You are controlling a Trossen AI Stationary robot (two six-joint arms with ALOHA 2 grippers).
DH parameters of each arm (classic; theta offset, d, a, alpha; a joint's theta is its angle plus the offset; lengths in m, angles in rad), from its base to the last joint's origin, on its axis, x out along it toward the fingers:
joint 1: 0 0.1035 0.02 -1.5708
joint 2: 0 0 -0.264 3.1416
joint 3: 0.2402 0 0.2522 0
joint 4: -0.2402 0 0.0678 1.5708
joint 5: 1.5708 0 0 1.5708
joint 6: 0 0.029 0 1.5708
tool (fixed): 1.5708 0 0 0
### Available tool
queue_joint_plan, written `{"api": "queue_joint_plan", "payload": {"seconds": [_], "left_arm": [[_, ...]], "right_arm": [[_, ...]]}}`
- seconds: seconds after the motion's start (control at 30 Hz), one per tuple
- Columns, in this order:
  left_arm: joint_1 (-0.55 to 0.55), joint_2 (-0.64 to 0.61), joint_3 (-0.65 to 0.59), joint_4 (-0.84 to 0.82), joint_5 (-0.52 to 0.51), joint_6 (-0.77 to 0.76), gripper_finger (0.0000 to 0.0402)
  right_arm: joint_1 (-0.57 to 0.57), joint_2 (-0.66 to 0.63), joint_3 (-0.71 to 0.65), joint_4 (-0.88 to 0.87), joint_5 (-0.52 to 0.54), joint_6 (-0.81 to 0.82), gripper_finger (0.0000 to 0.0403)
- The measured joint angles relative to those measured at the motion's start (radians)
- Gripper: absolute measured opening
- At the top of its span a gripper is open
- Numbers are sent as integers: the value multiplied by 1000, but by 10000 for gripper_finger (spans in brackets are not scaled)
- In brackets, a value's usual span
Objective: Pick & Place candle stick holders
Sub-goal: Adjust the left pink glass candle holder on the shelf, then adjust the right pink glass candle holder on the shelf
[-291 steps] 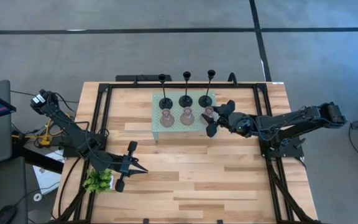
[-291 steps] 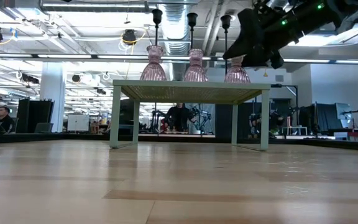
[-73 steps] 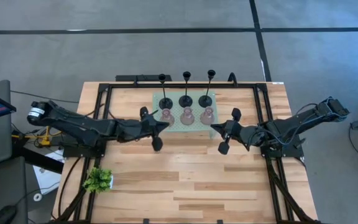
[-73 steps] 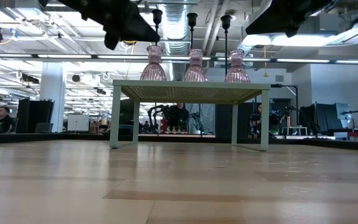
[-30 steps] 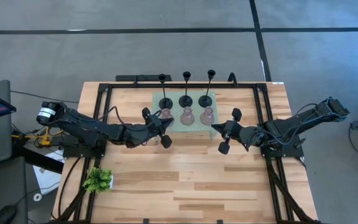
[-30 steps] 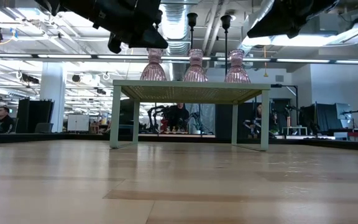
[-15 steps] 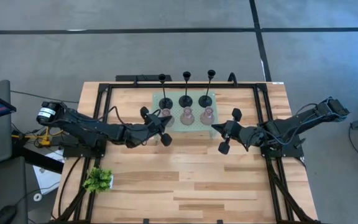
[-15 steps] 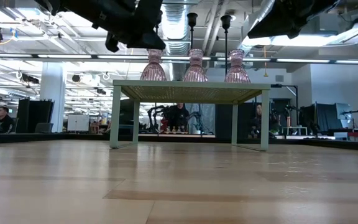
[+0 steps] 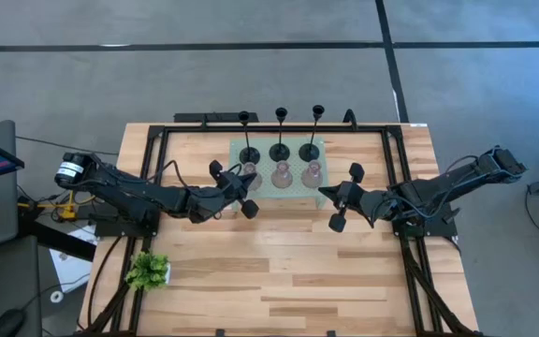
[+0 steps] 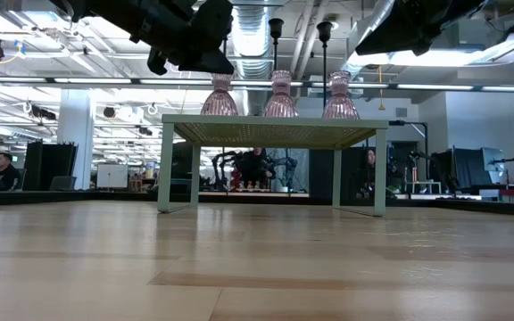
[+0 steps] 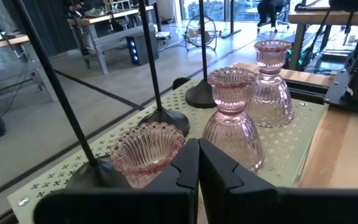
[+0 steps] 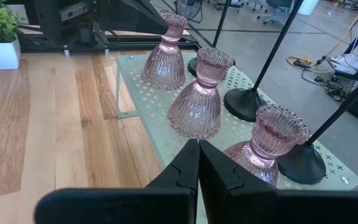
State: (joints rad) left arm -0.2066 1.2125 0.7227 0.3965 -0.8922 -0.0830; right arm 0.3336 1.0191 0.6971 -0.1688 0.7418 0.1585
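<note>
Six candle stick holders stand upright on the pale green perforated stand (image 9: 239,190). Three black thin-stemmed ones (image 9: 280,150) form the far row and three pinkish bulb-shaped ones (image 9: 281,175) the near row. My left gripper (image 9: 244,187) is shut and points level, its tips (image 11: 198,144) close beside the left pinkish holder (image 11: 145,152). My right gripper (image 9: 324,192) is shut too and slants slightly down at the stand's right near corner. Its tips (image 12: 198,143) are short of the right pinkish holder (image 12: 272,149) and touch nothing. My left gripper has its shut fingertips (image 11: 188,155) right beside the fluted rim (image 11: 176,138) of the left pinkish holder. They come level from the table's left. Whether they touch the rim, I cannot tell. The holder stands upright on the stand.
A small green plant (image 9: 148,271) in a white pot sits near the table's left near corner. Black frame rails (image 9: 152,178) run along the table's left, right and far sides. Bare wood (image 9: 288,271) lies in front of the stand.
My left gripper has turned and moved from near the plant to beside the left pinkish holder. The holders stand as before.
</note>
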Motion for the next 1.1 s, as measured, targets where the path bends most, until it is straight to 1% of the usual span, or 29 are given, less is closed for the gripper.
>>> {"api": "queue_joint_plan", "payload": {"seconds": [0.23, 0.43, 0.6, 0.67, 0.77, 0.83, 1.03, 1.1], "left_arm": [[-6, 0, 0, -12, -27, 0, 4], [-12, 0, 0, -14, -28, 0, 4], [-39, 0, 0, -13, -28, 0, 4], [-53, 0, 0, -8, -2, 13, 4], [-81, 0, 0, 14, 75, 40, 4], [-103, 0, 0, 17, 105, 60, 4], [-178, 0, 0, 28, 107, 143, 4], [-201, 0, 0, 31, 84, 163, 4]], "right_arm": [[0, 0, 0, 0, 0, 0, 0], [0, 0, 0, 0, 0, 0, 0], [0, 0, 0, 0, 0, 0, 0], [0, 0, 0, 0, 0, 0, 0], [0, 0, 0, 0, 0, 0, 0], [0, 0, 0, 0, 0, 0, 0], [0, 0, 0, 1, 0, 19, 0], [0, 0, 0, 7, 0, 35, 0]]}}
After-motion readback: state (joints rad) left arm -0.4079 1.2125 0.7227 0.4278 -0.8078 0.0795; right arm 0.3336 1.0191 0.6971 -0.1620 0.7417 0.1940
